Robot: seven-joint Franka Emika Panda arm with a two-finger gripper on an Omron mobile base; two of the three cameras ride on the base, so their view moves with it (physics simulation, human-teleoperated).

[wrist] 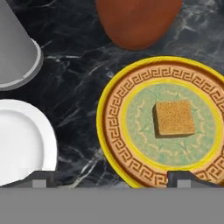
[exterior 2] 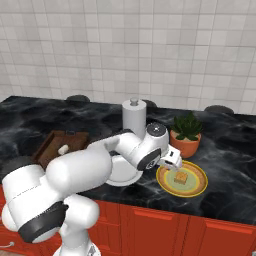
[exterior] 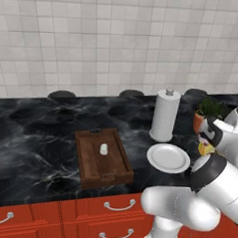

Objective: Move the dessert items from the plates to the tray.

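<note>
Dessert piece one, the brown-tan block (wrist: 173, 118), sits flat on the green middle of the yellow plate (wrist: 114, 131), and you see its grainy top and square shape best in the hand view. Your gripper (wrist: 109, 177) hangs over the near edge of that plate with its two dark tips wide apart and nothing between them. In the right base view you can see the gripper (exterior 2: 173, 163) above the yellow plate (exterior 2: 196, 187), with the block (exterior 2: 181, 178) just under it. That view also shows the plant pot (exterior 2: 186, 142) just behind the plate and the paper towel roll (exterior 2: 134, 117) standing up. The left base view shows you the other piece: the white marshmallow lump (exterior: 103, 149) already lies in the brown wooden tray (exterior: 86, 159), near its middle. The white plate (exterior: 168, 158) sits bare just beside the tray, on the black marble counter (exterior: 35, 131).
</note>
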